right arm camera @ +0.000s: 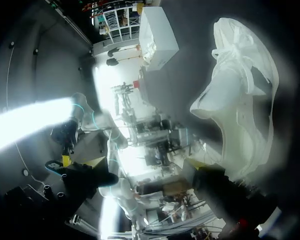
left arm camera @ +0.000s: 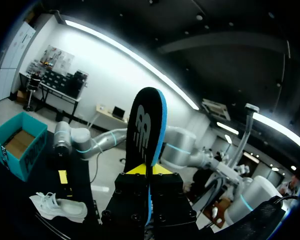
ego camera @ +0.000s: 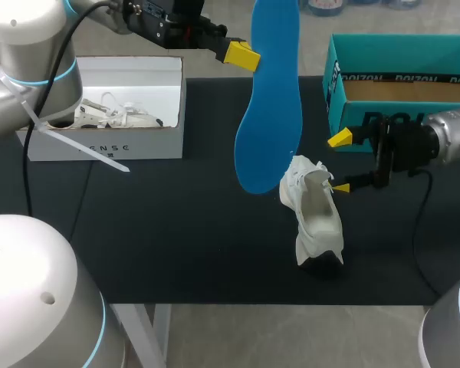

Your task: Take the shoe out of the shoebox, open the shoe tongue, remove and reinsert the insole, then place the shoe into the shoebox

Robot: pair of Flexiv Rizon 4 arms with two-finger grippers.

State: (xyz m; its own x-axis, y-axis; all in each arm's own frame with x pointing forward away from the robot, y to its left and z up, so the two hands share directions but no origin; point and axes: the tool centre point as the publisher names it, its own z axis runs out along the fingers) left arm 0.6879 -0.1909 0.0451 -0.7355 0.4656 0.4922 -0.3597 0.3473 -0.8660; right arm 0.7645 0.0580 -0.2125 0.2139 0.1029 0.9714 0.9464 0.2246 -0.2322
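Left gripper (left arm camera: 150,170) is clenched on a long blue foam insole (ego camera: 268,100), w/ the yellow tips pinching it from both sides in the wrist view. Insole hangs roughly vertical over the black tabletop (ego camera: 176,230), broad end lowest, just left of the shoe; can't tell if they touch. Right gripper (ego camera: 340,162) is spread wide and grasps nothing. Its near tip sits at the collar of the white mesh sneaker (ego camera: 318,218); its far tip is well apart from it. Sneaker rests centre-right on the tabletop, opening up, near of the teal cardboard shoebox (ego camera: 337,103). That box sits far right and shows only brown card inside. A white cardboard box (ego camera: 107,146) at far left holds white laced things, prob. another shoe; not part of this step.

Step in hand, as I judge it: insole is out, reinsertion comes next. To do it well:
- Bring the broad end down over the opening and angle it toward the toe, not straight down, so it slides under the tongue instead of buckling.
- Right gripper should brace the collar/heel so the sneaker doesn't tip or skid; it looks light and floppy.
- Grip is at the insole's edge, so it may swing. Go slow and check alignment w/ the sole before pushing.
- Seat the heel end last and let go only once the insole lies flat.
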